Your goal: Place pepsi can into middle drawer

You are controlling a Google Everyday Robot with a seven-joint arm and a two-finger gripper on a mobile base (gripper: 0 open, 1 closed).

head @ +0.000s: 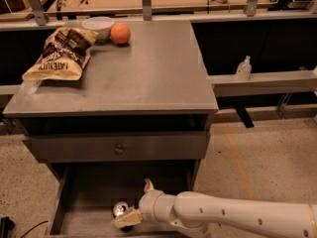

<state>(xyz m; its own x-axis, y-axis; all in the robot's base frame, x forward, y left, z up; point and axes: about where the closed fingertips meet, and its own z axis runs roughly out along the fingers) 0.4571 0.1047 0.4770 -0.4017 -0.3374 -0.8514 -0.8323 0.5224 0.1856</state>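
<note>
The pepsi can [120, 209] stands upright on the floor of the pulled-out middle drawer [84, 221], its silver top facing up. My gripper [136, 202] reaches in from the right, low over the drawer. Its fingers are spread: one fingertip [147, 184] points up and back, the other [127, 218] lies against the can's front side. The can's dark body is mostly hidden behind that finger.
A closed drawer front with a small round knob [119, 149] sits just above the open drawer. On the cabinet top [148, 78] lie a chip bag [62, 53], a white bowl [98, 26] and an orange fruit [120, 33]. A clear bottle [242, 68] stands on the right ledge.
</note>
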